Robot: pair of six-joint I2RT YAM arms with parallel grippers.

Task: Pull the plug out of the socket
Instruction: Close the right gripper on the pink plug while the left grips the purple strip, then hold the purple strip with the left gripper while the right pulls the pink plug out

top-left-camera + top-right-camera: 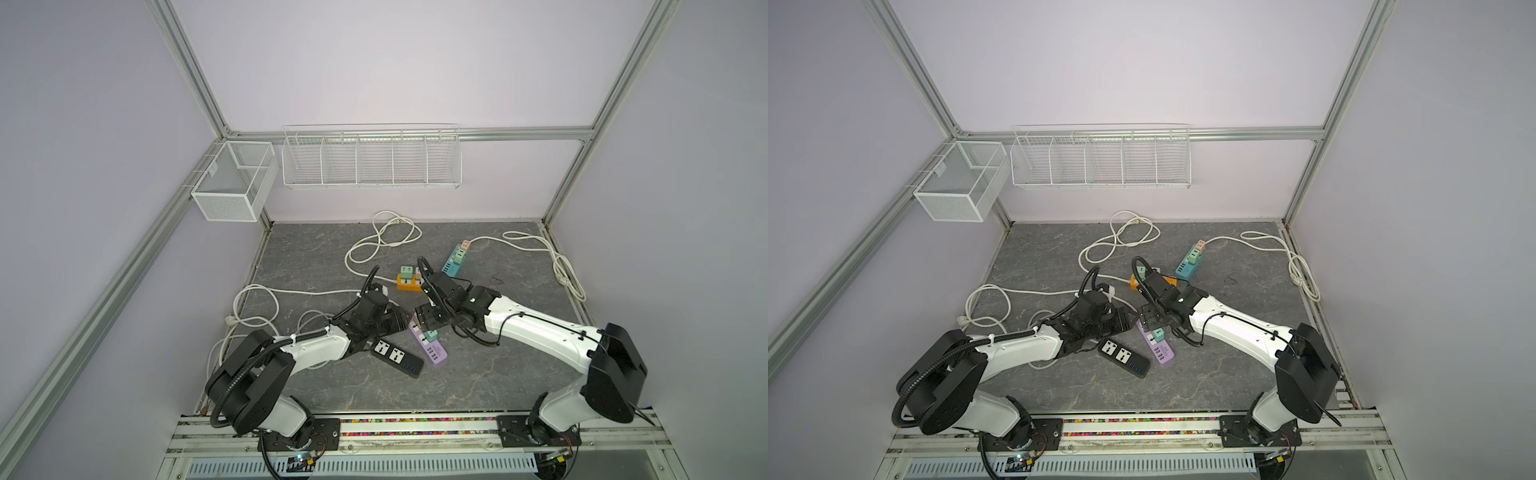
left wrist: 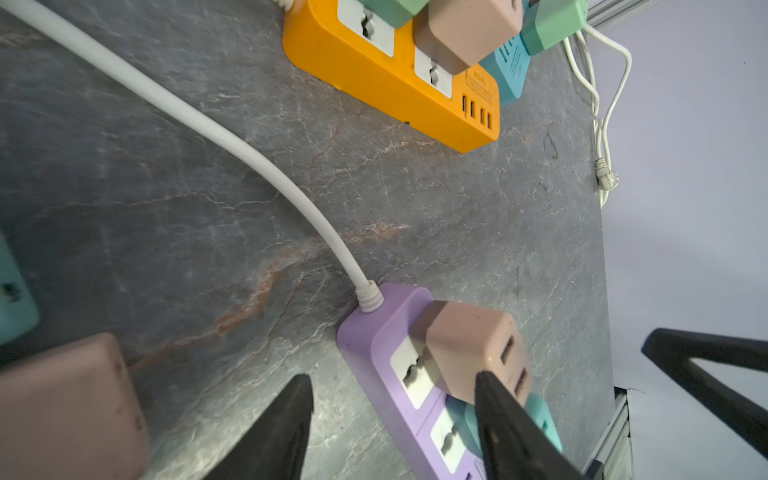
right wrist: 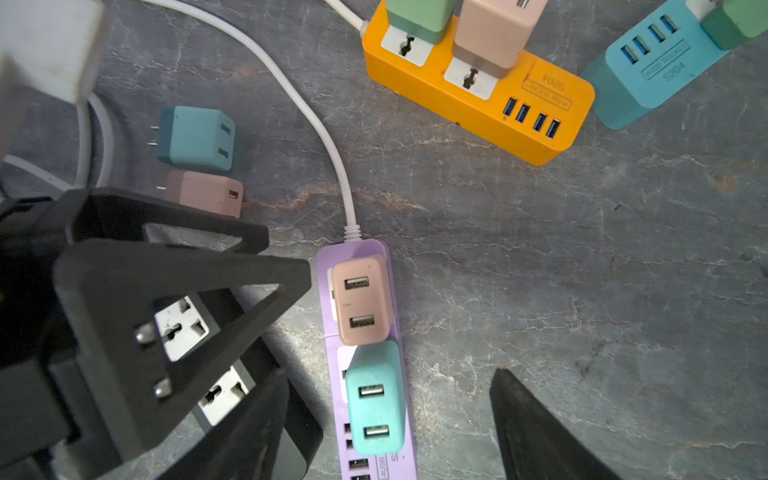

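A purple power strip point(image 1: 432, 351) point(image 3: 370, 465) lies mid-table with a pink plug point(image 3: 362, 300) point(image 2: 469, 345) and a teal plug point(image 3: 376, 399) point(image 1: 430, 334) seated in its sockets. My right gripper point(image 3: 390, 372) point(image 1: 424, 321) hangs open above the strip, one finger on each side of the teal plug and clear of it. My left gripper point(image 2: 392, 376) point(image 1: 398, 322) is open at the strip's cord end. In the left wrist view one of its fingers point(image 2: 503, 419) stands in front of the pink plug; I cannot tell if it touches. Neither gripper holds anything.
A black power strip point(image 1: 397, 357) lies under the left arm. Behind are an orange strip point(image 1: 409, 283) and a blue strip point(image 1: 455, 262), both with plugs in. Loose teal point(image 3: 197, 137) and pink point(image 3: 205, 193) plugs lie by the left gripper. White cords point(image 1: 382, 241) loop around.
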